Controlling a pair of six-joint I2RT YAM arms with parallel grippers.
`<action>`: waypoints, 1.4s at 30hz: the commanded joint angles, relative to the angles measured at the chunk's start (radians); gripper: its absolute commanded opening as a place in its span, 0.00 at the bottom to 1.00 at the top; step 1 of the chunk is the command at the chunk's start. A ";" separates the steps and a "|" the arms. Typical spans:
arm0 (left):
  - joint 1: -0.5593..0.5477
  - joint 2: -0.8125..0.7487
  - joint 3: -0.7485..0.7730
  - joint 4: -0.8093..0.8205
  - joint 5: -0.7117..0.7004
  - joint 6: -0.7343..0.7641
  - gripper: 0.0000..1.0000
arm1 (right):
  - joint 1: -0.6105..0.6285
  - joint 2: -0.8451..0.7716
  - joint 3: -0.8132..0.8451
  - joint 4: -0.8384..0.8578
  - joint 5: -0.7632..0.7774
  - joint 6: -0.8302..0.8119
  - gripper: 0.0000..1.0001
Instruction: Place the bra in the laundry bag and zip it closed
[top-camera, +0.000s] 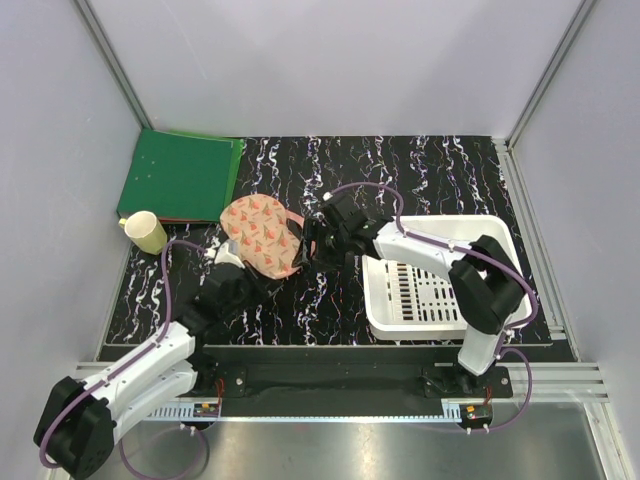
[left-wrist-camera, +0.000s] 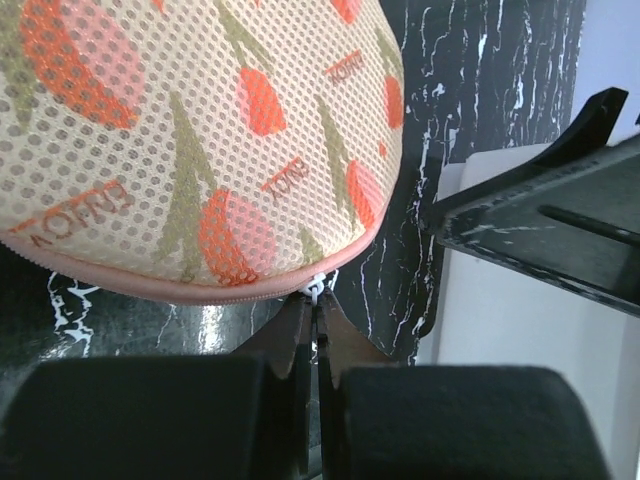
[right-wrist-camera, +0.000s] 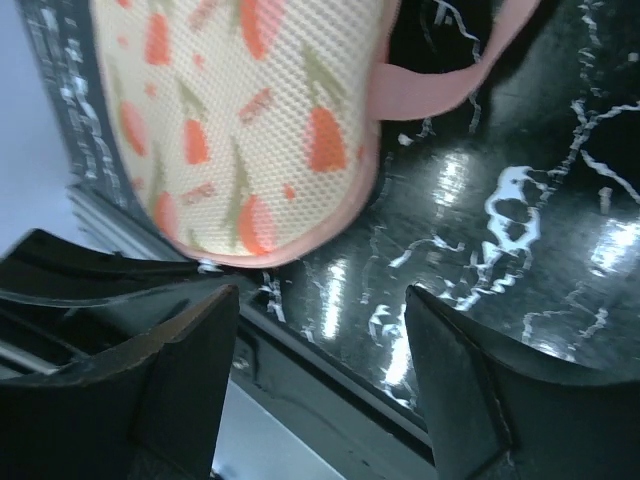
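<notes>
My left gripper (left-wrist-camera: 315, 312) is pinched tight on the small white zipper pull (left-wrist-camera: 317, 289). The pull is at the near edge of the peach mesh laundry bag with red-orange prints (top-camera: 260, 236). The bag lies on the black marbled table (top-camera: 330, 310), by my grippers. It looks light, soft and squishy, so the little pull is the best place to hold. I cannot see the bra. My right gripper (right-wrist-camera: 320, 300) is wide open and holds nothing.

The top camera looks steeply down from the near side over the whole desk (top-camera: 400, 165). Both wrist cameras sit low and very close, facing the laundry bag (top-camera: 258, 235). All three views share it.
</notes>
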 joint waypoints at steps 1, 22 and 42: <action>-0.010 -0.001 0.053 0.092 0.026 -0.004 0.00 | 0.009 -0.053 -0.044 0.190 -0.027 0.133 0.75; 0.000 0.081 0.161 -0.043 0.005 0.077 0.00 | -0.041 0.075 -0.061 0.321 -0.048 0.196 0.03; 0.306 0.118 0.263 -0.262 -0.038 0.318 0.41 | -0.094 0.101 0.167 -0.100 -0.034 -0.181 0.40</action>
